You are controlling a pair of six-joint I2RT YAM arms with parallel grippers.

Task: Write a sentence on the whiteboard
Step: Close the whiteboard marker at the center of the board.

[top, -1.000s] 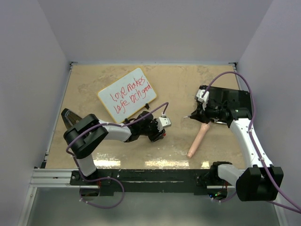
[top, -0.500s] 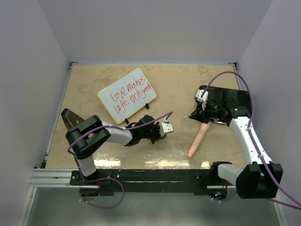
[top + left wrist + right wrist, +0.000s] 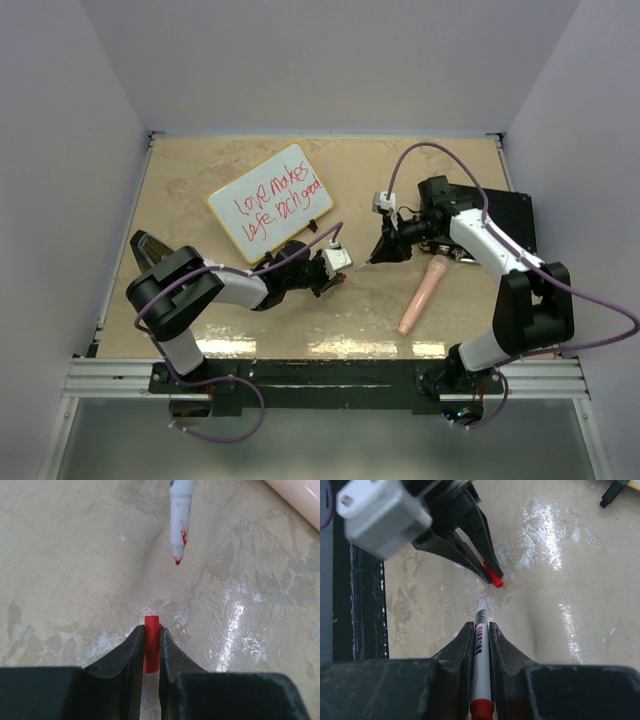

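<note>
Handwriting (image 3: 290, 187) in red marker runs in two lines across the small white, yellow-rimmed rectangular whiteboard (image 3: 270, 205). The board lies askew toward the back left of the beige stone-patterned table (image 3: 380, 170), apart from both grippers. We see the left gripper (image 3: 151, 629) pinched narrowly on a small red plastic cap (image 3: 151, 652). The right gripper (image 3: 480, 630) clamps a slim white marker pen (image 3: 481, 645), whose red tip points at the cap, near but not touching. A pink cylinder (image 3: 420, 295) lies just beside them, and a black rectangular case (image 3: 508, 215) sits at the right edge.
</note>
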